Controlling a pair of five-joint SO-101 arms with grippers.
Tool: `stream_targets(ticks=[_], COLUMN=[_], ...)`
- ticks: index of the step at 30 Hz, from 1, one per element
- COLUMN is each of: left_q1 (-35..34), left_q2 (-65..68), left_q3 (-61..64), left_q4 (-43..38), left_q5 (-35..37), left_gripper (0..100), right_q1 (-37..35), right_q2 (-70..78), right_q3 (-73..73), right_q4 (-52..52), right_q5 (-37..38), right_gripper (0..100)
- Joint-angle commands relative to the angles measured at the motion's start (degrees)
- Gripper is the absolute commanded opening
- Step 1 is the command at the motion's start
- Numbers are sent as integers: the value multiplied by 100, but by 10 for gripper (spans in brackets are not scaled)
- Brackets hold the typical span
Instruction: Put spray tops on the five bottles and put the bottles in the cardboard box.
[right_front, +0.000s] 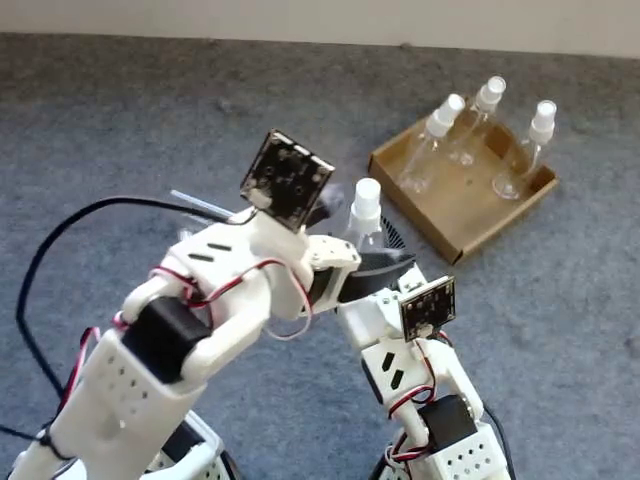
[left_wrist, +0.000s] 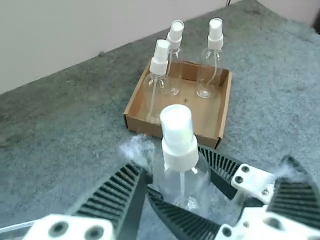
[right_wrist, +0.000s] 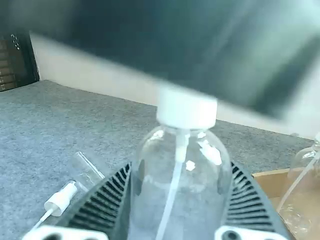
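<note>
A clear bottle (right_front: 365, 225) with a white spray top (left_wrist: 176, 134) is held upright above the grey carpet between the two arms. My right gripper (right_wrist: 180, 176) is shut on its body, with a ribbed black finger on each side. My left gripper (left_wrist: 212, 169) is open, and its fingers (left_wrist: 117, 197) spread wide around the same bottle and the right gripper. The cardboard box (right_front: 420, 215) lies beyond, with three capped bottles (right_front: 430, 140) standing in it. A loose spray top (right_wrist: 59, 199) and an uncapped clear bottle (right_wrist: 87, 167) lie on the carpet beside the arms.
Grey carpet covers the whole floor, and a pale wall runs along the far side. A black cable (right_front: 60, 235) loops at the left of the left arm. The near half of the box floor (right_front: 465, 205) is bare.
</note>
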Motion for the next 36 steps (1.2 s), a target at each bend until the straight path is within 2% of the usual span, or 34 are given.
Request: stream_targets(ticks=[1,5,10,16,19,22,36], left_q1=[-400,-892,-989,-945,-945,-945,-910], left_q2=[-505,-963,-1648,-2668,-3090,-3486,-5042], left_q3=[-347,-119,567,1666,2158,2677,5411], left_q4=[316,563,932,888,651,378,-1037], left_q5=[-62,-53,-44,-26,-44,-44,-9], left_gripper=[337,337,322,111,39,8,5], right_q1=[-22,-48,-31,-31,-48,-57,-31], right_q2=[-40,-75,-84,-84,-84,-84,-84], right_q3=[558,558,549,549,549,549,549], right_q4=[22,497,585,585,593,602,576], right_q5=[44,44,44,44,44,44,9], right_gripper=[177,177,177,177,177,179,180])
